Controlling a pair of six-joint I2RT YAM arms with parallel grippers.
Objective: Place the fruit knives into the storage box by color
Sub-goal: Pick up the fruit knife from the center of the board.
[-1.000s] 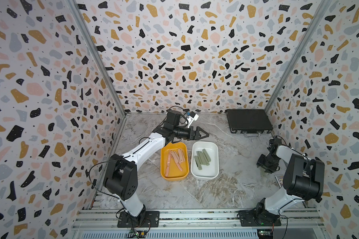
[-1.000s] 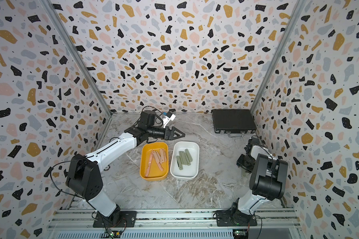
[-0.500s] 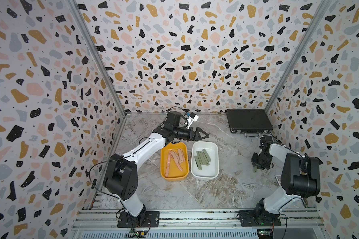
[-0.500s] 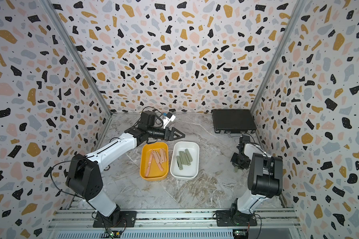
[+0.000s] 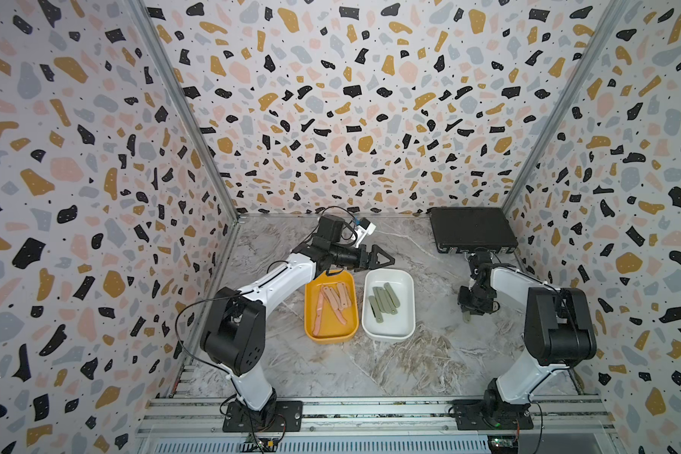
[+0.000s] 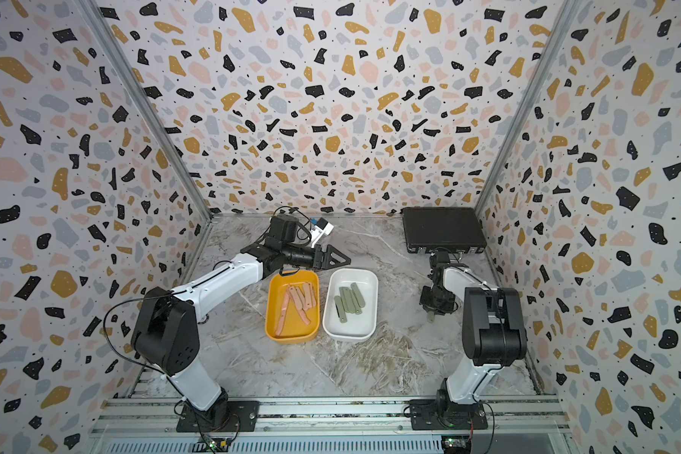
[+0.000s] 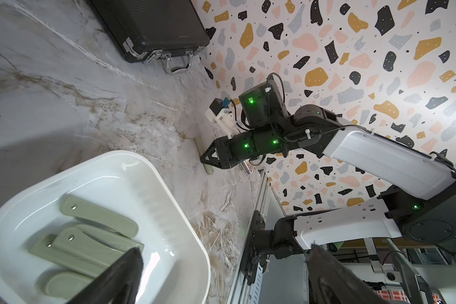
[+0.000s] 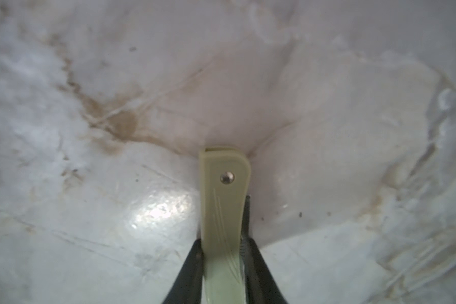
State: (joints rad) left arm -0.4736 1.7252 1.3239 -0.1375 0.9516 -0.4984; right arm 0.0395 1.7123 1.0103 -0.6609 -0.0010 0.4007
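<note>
Seemingly, the right gripper (image 8: 223, 247) is clamping a green knife (image 8: 223, 184) narrowly, risking it twisting loose; the left gripper (image 5: 386, 260) is gaping empty.

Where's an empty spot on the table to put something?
Bare marble lies between the yellow plastic tray, the white plastic tray and the front rail. More lies between the white tray and the black case. Inside both trays it's crowded.

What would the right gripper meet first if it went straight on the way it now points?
The marble table. The right gripper points down at it, shut on a green knife that seems to lie on or just above the surface; whether the gripper itself touches is unclear.
</note>
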